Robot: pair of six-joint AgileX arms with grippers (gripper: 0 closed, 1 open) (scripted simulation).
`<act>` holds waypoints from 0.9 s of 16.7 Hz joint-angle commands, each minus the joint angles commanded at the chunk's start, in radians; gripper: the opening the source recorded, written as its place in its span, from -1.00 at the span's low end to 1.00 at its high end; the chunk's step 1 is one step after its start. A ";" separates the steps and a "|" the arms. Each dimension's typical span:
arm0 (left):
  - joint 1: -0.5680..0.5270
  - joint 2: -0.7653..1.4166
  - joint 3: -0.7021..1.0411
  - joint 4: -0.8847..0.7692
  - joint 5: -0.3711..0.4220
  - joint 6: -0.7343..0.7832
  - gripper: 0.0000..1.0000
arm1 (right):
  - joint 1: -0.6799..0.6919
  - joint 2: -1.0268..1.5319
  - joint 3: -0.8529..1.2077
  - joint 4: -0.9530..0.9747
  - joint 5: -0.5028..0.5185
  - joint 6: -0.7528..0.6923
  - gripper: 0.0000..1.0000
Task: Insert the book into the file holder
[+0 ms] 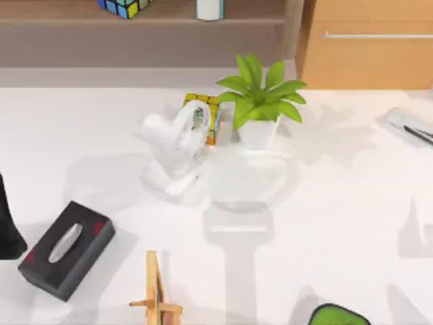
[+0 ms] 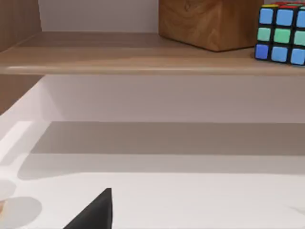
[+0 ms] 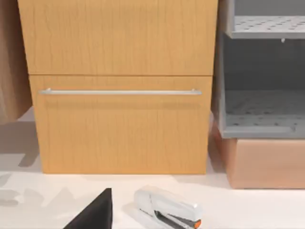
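left arm point(image 1: 5, 227) just left of black tissue box point(image 1: 66, 249) | left gripper point(image 2: 95, 214) and right gripper point(image 3: 95, 212): can't tell if open or holding anything | book: can't tell where | wooden rack point(image 1: 155, 291) right of the box

Table layout seen from above, with shelf and cabinet behind.

A tissue box point(image 1: 66, 249) is placed near the table's point(image 1: 352, 203) left front edge, and a wooden stand point(image 1: 157, 292) is set to its right at the front edge. A potted plant point(image 1: 260, 101) is found at mid-table toward the back, with a puzzle cube point(image 1: 205, 116) just beside it on the left. A stapler point(image 1: 410, 126) is laid at the far right, before a drawer cabinet point(image 1: 365, 44). Behind the table a shelf point(image 1: 142, 24) is fixed, on which a second cube point(image 1: 123, 7) is kept, beside a wooden block point(image 2: 209, 21).
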 joint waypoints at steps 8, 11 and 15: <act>0.000 0.000 0.000 0.000 0.000 0.000 1.00 | 0.143 0.215 0.180 0.087 0.132 0.052 1.00; 0.000 0.000 0.000 0.000 0.000 0.000 1.00 | 0.264 0.464 0.353 0.163 0.245 0.093 1.00; 0.000 0.000 0.000 0.000 0.000 0.000 1.00 | 0.430 0.920 0.657 0.276 0.404 0.126 1.00</act>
